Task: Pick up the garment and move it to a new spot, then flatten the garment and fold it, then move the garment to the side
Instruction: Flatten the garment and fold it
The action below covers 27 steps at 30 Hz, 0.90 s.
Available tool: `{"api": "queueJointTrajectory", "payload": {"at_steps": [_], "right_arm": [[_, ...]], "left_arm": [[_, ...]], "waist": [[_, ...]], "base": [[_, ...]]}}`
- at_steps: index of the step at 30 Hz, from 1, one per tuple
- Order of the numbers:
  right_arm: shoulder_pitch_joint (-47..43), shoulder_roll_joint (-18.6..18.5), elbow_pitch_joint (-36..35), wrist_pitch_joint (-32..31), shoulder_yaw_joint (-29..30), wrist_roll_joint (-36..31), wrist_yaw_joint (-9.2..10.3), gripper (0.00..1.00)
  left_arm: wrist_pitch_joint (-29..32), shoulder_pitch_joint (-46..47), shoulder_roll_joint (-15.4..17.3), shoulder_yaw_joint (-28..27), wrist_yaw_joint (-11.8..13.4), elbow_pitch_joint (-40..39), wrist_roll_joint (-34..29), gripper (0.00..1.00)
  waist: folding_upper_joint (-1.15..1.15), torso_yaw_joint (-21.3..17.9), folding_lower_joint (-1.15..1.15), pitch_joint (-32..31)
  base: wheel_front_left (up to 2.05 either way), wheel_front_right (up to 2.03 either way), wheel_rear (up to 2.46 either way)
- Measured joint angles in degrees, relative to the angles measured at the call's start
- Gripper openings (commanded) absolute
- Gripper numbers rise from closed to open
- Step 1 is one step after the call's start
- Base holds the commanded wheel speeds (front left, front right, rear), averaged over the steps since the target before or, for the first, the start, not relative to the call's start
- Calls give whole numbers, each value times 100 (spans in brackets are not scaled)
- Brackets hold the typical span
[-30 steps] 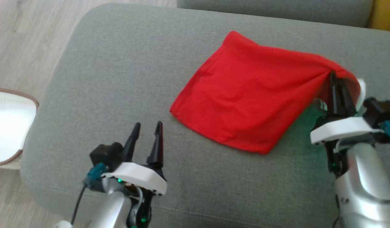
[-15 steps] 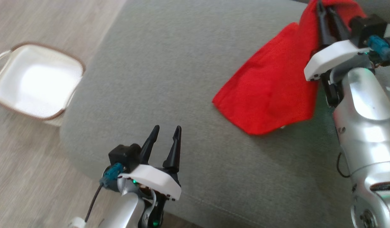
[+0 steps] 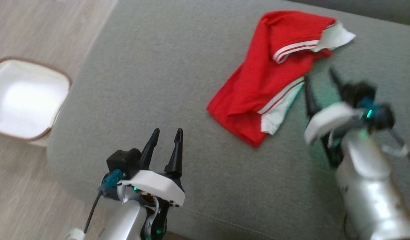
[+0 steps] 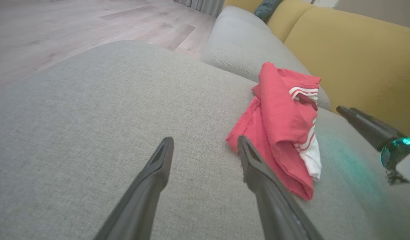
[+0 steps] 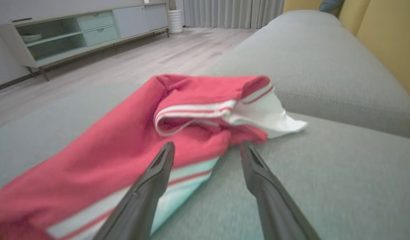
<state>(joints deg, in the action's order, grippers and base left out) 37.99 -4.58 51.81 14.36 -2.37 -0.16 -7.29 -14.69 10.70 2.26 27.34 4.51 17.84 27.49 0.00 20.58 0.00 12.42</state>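
Red garment (image 3: 268,76) lying loosely folded, upper right.
White striped trim is showing along its rumpled right-hand edges; one white corner is poking out.

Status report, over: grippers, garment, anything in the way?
Left gripper jaws open, over sofa. Right gripper jaws open, beside garment. Garment crumpled on sofa, unheld. Nothing in the way.

Noted heavy motion blur across the right gripper (image 3: 319,75) and its forearm in the head view. Found the white basket (image 3: 25,96) at far left cut by the picture edge. Unable to see the folded-under layers of the garment (image 3: 258,90). Unable to make out items on the distant cabinet (image 5: 75,30) shelves.
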Motion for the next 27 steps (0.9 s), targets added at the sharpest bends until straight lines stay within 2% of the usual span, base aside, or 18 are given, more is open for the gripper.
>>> {"api": "queueJointTrajectory", "payload": {"at_steps": [5,14,26,27], "right_arm": [[-771,37,-213,0,-609,444,0,100],[-1092,60,-343,0,-1658,979,0,100],[-1107,62,71,33,-1655,751,0,100],[-1099,65,74,34,-1608,708,0,88]], "left_arm": [[0,-10,0,-26,-7,-19,-68,100],[0,-42,2,-9,-47,-56,-13,100],[0,-157,2,-19,-38,-80,-12,100],[0,-155,2,-19,-38,-85,-12,100]], "waist": [[0,-211,0,-161],[0,22,0,-132],[0,156,0,-82],[0,154,0,-71]], "base": [[0,0,0],[0,0,0],[0,0,0],[0,0,0]]}}
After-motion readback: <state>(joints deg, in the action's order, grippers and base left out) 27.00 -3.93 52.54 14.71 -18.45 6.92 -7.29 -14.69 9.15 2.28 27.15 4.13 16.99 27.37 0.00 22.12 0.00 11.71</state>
